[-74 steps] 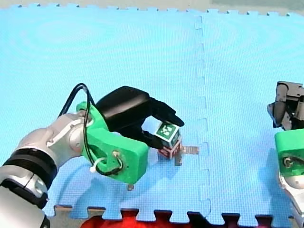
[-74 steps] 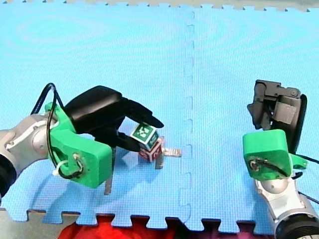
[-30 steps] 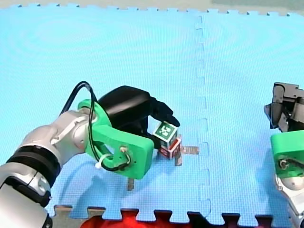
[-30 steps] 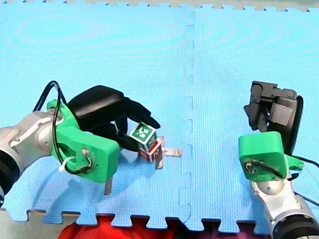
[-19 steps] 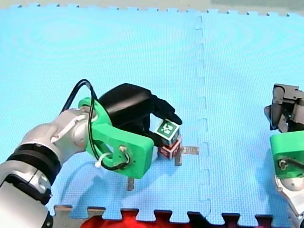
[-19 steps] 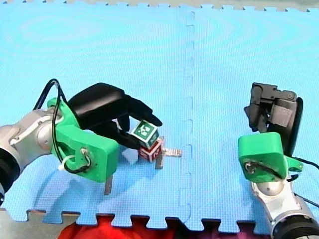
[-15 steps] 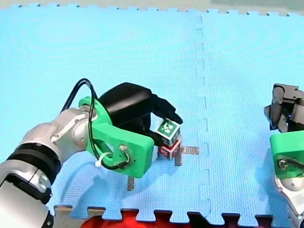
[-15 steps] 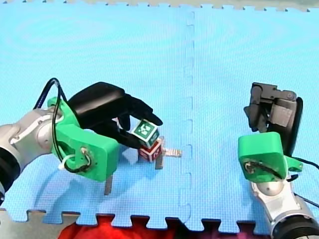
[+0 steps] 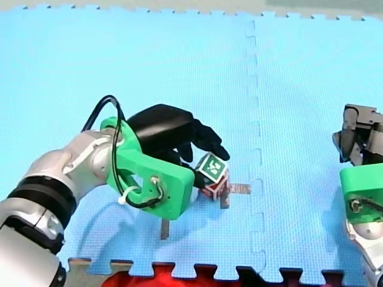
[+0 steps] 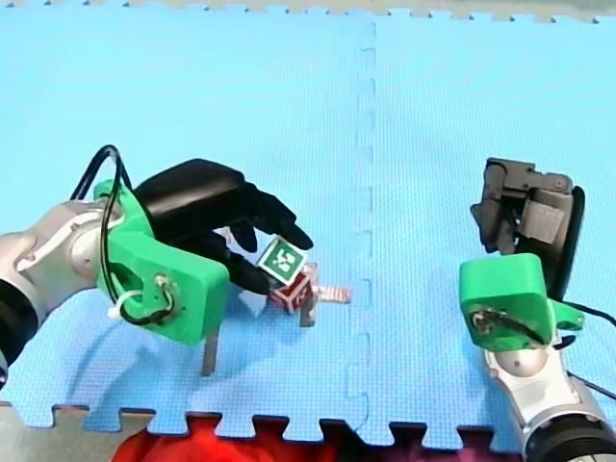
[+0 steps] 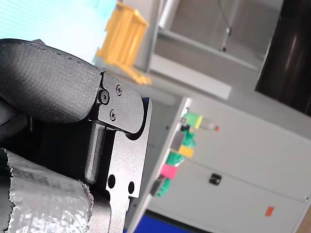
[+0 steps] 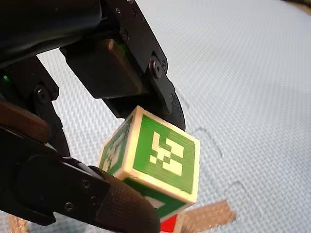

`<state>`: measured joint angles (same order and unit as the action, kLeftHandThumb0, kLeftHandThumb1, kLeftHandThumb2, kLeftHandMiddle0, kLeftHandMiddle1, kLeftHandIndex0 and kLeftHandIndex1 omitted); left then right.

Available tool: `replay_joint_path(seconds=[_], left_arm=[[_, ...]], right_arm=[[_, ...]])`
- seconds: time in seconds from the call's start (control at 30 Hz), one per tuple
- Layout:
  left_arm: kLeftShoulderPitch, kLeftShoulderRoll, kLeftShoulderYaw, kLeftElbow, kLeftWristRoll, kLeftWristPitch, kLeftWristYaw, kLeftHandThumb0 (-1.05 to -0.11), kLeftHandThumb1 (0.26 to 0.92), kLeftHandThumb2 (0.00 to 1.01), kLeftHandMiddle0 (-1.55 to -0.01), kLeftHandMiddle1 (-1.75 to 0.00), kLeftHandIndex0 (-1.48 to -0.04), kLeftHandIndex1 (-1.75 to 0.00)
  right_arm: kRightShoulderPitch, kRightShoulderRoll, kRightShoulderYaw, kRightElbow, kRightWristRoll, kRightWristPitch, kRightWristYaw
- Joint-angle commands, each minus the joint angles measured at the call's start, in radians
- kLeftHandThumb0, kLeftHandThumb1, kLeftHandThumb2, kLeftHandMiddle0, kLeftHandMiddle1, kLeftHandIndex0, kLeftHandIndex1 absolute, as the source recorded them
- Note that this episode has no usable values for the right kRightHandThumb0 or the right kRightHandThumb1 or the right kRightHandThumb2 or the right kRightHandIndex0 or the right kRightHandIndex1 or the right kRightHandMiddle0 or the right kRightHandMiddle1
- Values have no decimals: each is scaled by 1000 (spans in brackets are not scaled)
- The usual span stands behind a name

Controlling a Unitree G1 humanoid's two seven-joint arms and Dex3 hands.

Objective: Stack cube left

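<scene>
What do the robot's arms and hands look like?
Both arms are silver with a chunky green wrist block. The left robot hand is black with thick rounded fingers; the right robot hand is black and grey. A black cable loops over the left wrist.

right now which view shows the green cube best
The second wrist view: the green cube is close up, tilted, gripped by fingers of the left hand. Head views show it small, over the red cube. The first wrist view faces cabinets. Right hand: far right.
</scene>
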<state>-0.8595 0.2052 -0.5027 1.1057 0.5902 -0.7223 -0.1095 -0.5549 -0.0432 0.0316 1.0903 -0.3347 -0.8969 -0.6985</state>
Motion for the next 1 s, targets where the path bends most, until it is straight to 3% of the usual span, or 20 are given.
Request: replay_joint_path(seconds=[0.0, 0.97], left_arm=[[7, 1, 7, -18, -11, 12, -15, -722, 741, 0, -988, -112, -837, -5], [11, -3, 2, -32, -8, 34, -16, -739, 761, 3, -998, -21, -868, -5]], right_arm=[[4, -4, -3, -6, 6, -1, 2], [5, -11, -6, 1, 1, -1, 5]])
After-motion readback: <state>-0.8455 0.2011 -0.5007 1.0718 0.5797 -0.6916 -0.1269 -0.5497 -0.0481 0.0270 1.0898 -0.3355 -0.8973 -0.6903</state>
